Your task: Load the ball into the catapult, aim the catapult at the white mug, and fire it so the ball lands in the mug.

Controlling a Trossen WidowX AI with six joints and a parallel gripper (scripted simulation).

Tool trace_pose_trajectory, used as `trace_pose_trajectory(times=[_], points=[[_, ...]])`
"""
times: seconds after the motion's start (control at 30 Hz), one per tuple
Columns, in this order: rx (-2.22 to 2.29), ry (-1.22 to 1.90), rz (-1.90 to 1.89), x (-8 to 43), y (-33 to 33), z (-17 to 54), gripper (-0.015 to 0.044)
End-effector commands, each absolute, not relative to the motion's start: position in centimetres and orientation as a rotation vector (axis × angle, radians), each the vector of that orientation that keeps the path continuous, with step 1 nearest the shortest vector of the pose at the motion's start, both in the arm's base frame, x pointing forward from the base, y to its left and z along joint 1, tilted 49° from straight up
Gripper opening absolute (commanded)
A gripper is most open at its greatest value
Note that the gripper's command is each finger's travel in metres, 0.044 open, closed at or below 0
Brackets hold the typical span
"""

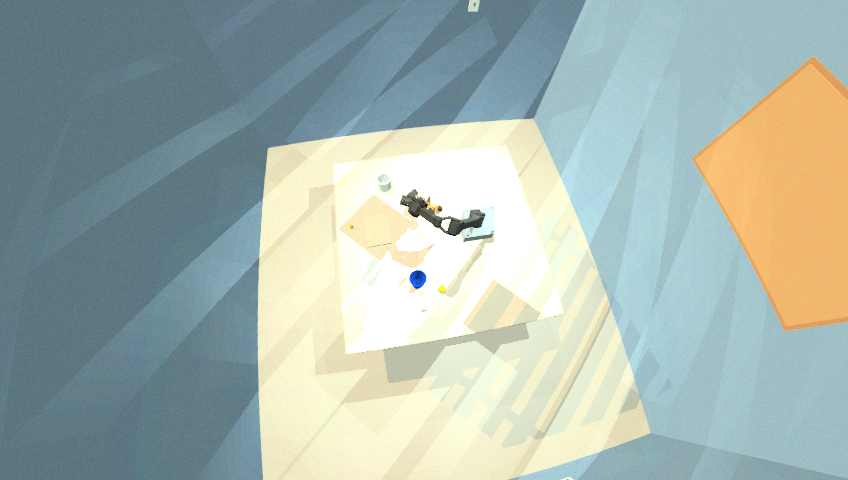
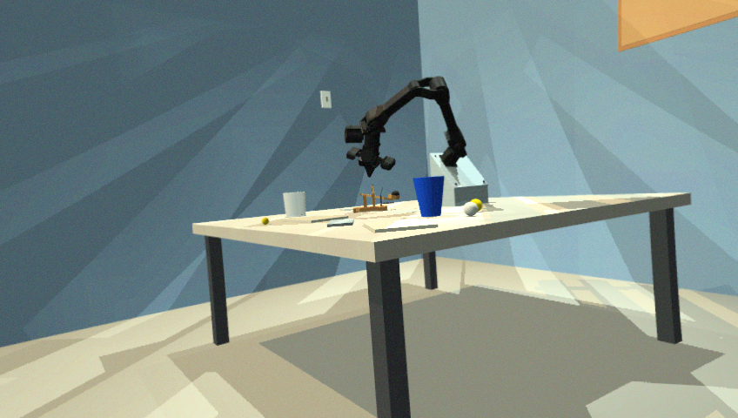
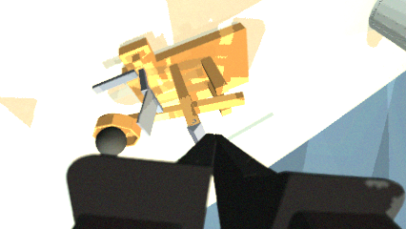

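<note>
From a side view, we are facing the nearest corner of a pale worktop. Close to that corner, we are seeing a flat pale slab, with a small gray slab lying just behind it. Near the front-right edge, a tapered blue cup is standing upright; we cannot tell whether anything is inside. To its right, a white ball and a yellow ball are resting. Along the front-left edge, toward the left corner, we are finding a small yellow ball.

Farther back, the white mug is standing upright near the left corner; its contents are unclear to us. Inward from it, the wooden catapult is sitting, a dark ball resting at its cup end. Above, we are watching the black arm arching from its pale base, its gripper pointing down, fingertips pressed together with nothing between.
</note>
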State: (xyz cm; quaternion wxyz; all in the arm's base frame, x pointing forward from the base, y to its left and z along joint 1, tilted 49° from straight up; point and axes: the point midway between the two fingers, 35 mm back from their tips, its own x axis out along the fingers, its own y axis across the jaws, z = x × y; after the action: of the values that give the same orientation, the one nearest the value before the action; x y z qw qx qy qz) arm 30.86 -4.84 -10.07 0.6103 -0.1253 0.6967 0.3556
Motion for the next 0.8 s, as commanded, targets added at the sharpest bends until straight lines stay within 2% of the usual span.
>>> trace_pose_trajectory(times=[0.0, 0.4, 0.77], points=[[-0.39, 1.629, 0.938, 28.6, -3.7, -9.5, 0.0], [-0.671, 1.633, 1.268, 23.1, -1.4, -7.5, 0.0], [-0.676, 1.633, 1.272, 23.1, -1.0, -7.9, 0.0]])
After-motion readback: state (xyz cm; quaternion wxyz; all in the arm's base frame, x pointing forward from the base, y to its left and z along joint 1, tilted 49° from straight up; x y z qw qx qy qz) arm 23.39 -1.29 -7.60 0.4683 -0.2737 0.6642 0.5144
